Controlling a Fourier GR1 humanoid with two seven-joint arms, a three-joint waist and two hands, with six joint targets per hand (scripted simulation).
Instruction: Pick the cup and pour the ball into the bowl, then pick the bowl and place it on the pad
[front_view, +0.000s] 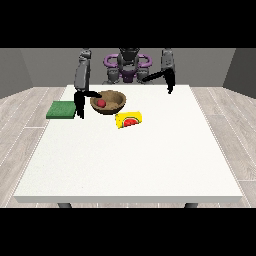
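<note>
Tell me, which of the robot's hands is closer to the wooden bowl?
Its right hand, the hand at the view's left, hangs just beside the bowl, between it and the green pad. The hand at the view's right hovers well off, past the bowl's far side.

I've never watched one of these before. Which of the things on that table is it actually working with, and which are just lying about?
Part of the job:
- wooden bowl
- red ball, already inside the bowl
- yellow cup, lying on its side beside the bowl
- green pad at the table's edge

Just lying about:
- nothing; only the white table itself remains
</note>
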